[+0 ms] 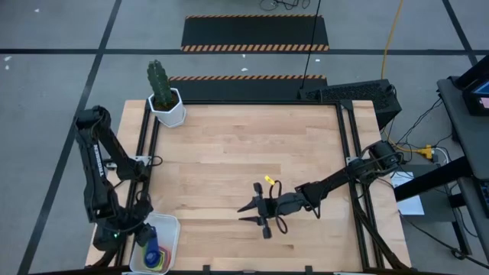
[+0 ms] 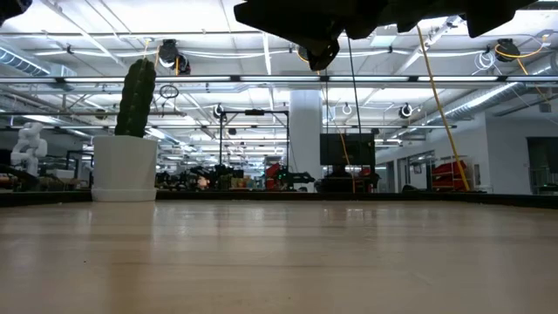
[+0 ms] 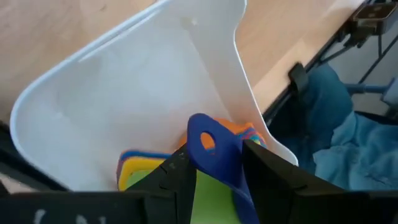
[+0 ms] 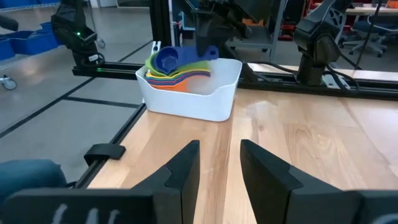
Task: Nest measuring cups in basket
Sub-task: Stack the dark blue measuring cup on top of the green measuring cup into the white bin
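- In the high view, the left gripper covers part of the shallow white plastic basket at the table's 7 o'clock corner.
- The stacked plastic measuring cups sit nested inside the basket; the dark blue cup lies on top, the green one below showing a broad face, the other lower colours mostly edges.
- The left gripper's fingers stand slightly apart on either side of the dark blue cup's handle; whether they pinch it, one cannot tell.
- The right gripper hangs over the table's middle towards 6 o'clock, jaws parted, empty.
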`<state>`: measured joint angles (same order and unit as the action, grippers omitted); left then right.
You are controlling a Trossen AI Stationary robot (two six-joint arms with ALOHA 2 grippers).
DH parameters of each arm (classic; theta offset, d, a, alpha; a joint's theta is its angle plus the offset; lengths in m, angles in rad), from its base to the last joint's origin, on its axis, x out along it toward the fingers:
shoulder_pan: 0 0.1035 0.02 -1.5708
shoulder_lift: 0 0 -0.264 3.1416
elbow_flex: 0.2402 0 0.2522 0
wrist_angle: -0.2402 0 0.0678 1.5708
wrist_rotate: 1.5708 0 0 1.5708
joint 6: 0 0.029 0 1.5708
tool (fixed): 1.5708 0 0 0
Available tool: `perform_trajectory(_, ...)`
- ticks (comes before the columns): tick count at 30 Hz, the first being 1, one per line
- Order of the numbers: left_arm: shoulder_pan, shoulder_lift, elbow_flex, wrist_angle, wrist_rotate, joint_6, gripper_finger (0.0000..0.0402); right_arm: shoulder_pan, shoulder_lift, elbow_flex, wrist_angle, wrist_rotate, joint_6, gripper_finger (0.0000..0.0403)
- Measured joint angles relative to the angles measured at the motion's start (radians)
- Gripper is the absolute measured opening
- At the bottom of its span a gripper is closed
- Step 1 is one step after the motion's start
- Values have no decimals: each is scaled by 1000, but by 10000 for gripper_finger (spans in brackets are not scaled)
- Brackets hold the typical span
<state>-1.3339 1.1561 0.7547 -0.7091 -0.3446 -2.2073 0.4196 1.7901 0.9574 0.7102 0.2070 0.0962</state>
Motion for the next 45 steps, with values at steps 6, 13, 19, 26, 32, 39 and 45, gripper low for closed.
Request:
perform_trajectory(6, 5, -15, 0, 2, 20, 3, 129, -2, 0, 0, -8, 0, 5, 109)
perform_trajectory(13, 5, -15, 0, 2, 5, 17, 129, -1, 0, 0, -8, -1, 4, 109)
perform_trajectory(19, 5, -16, 28, -12, -1, 1, 129, -2, 0, 0, -8, -2, -3, 110)
perform_trajectory(26, 5, -16, 29, -25, 82, -50, 85, -1, 0, 0, -9, -3, -3, 110)
perform_trajectory(32, 5, -16, 29, -38, -37, -34, 10, -1, 0, 0, -8, -29, -3, 110)
perform_trajectory(39, 5, -16, 29, -18, -45, -33, 5, -1, 0, 0, -8, -29, -4, 110)
perform_trajectory(45, 5, -16, 29, 12, -57, -57, 8, -1, 0, 0, -8, -29, -3, 110)
